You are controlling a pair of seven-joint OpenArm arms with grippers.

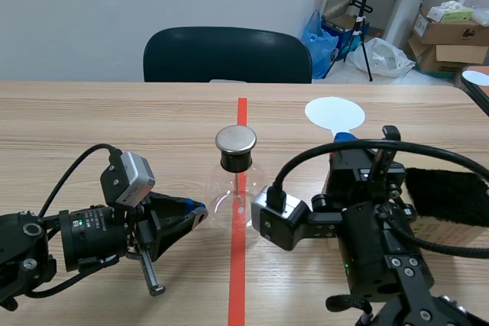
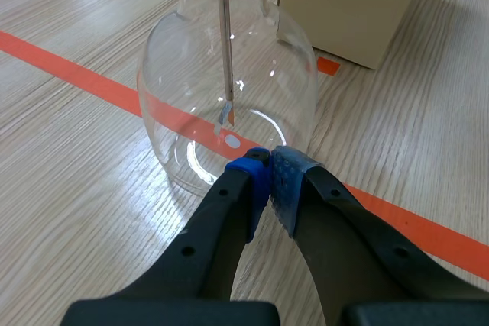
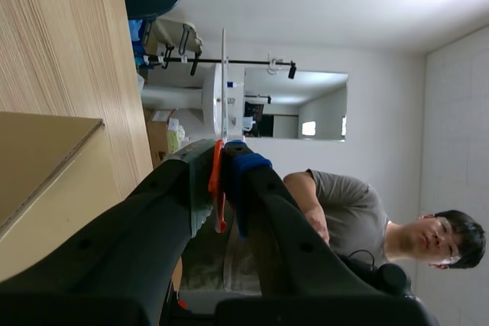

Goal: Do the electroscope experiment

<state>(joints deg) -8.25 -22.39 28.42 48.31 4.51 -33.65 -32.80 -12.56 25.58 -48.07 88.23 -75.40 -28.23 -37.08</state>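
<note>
Nearest me, my left tool [image 2: 269, 159] lies low over the bench [image 1: 114, 120]. Its blue pads are clenched together on nothing, with the tips right at the foot of the electroscope [image 2: 229, 74]; I cannot tell if they touch the glass. The electroscope is a clear round flask standing upright on the orange tape line at mid-bench, with a black stopper, a round metal cap [image 1: 235, 140] and a thin rod hanging inside. To its right, my right tool [image 3: 225, 154] is raised and grasps the thin orange handle of a white disc paddle [image 1: 335, 114], disc upward. A black furry cloth [image 1: 447, 196] lies to the right of that arm. A dark chair [image 1: 228, 55] stands beyond the bench's far edge.
</note>
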